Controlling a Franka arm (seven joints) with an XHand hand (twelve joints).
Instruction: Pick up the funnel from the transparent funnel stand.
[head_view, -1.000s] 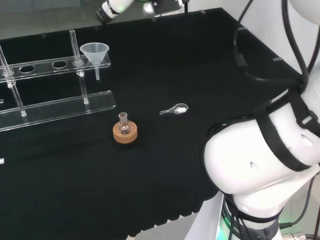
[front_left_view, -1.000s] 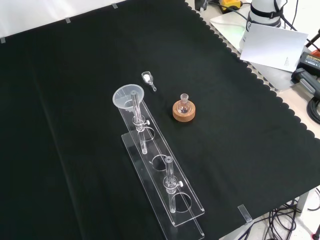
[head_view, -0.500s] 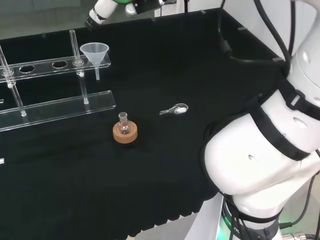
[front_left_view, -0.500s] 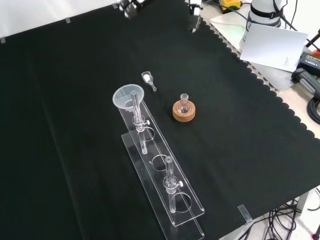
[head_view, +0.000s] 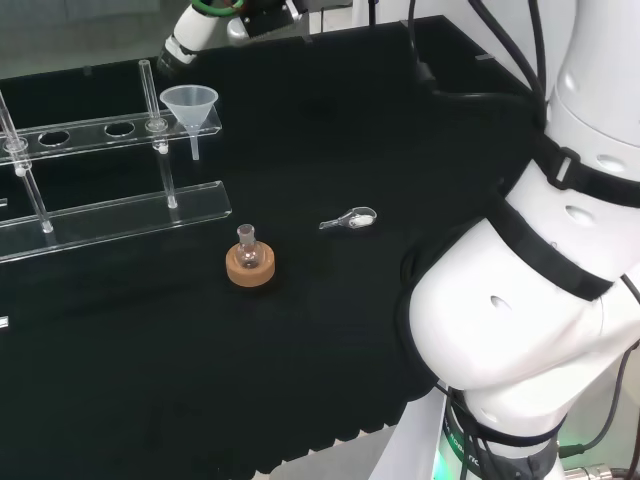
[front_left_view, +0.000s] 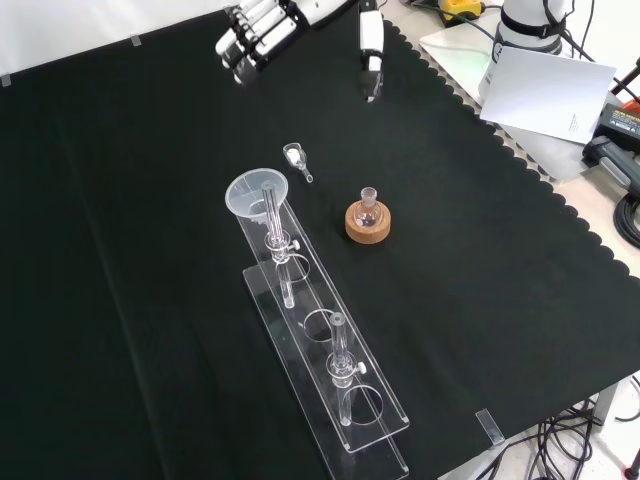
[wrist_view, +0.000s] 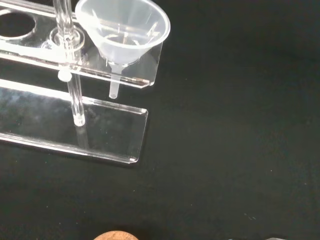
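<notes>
Black cloth (front_left_view: 140, 250) is spread over the whole bench, with a scalloped edge at the right of the front view. On it a transparent funnel stand (front_left_view: 330, 375) is set, built of a drilled upper shelf carried on clear posts above a flat base plate. At one end of that shelf the funnel (front_left_view: 257, 192) is seated upright in its hole, its spout hanging down through the shelf above the base plate, as is seen plainly in the wrist view (wrist_view: 125, 31). In the front view a small flask (front_left_view: 368, 207) in a cork ring (front_left_view: 367, 224) is found at about four o'clock from the funnel, and a small clear scoop (front_left_view: 295, 157) lies at about one o'clock from it, both apart from the stand. The hand (front_left_view: 262, 27) is seen at the top of the front view, at roughly twelve o'clock from the funnel and well apart from it; its fingers are extended and spread from the thumb (front_left_view: 370, 50), with nothing grasped.
</notes>
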